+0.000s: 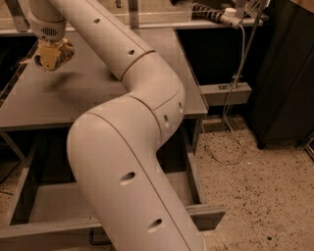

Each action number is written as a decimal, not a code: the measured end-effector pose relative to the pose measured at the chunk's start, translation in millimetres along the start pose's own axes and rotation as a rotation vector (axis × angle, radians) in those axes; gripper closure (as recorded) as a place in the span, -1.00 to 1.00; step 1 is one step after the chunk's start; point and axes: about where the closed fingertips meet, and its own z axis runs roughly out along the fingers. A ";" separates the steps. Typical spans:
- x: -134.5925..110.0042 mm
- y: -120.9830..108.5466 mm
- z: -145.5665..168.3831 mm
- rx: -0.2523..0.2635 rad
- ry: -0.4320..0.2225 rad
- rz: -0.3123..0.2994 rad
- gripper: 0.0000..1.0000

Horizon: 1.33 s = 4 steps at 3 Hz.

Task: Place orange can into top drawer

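Observation:
My gripper (49, 58) is at the top left, above the grey tabletop (73, 105). It is shut on the orange can (63, 50), a small shiny orange-gold can, and holds it clear of the table, with a blurred shadow below it. The top drawer (49, 203) is pulled open below the table's front edge, at the bottom left. Its front panel and small black handle (98, 240) are at the bottom edge. My large white arm (127, 162) crosses the middle of the view and hides part of the drawer and the table.
A white power strip with cables (228, 14) hangs at the top right. A black cabinet (284, 78) stands on the right. A grey side shelf (225, 92) juts out beside the table. A cable (228, 147) loops on the speckled floor.

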 end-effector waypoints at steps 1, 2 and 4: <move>14.0 30.2 -13.0 -0.016 -0.013 0.041 1.00; 15.7 31.3 -24.8 -0.007 -0.017 0.049 1.00; 29.6 97.8 -90.4 -0.001 0.019 0.174 1.00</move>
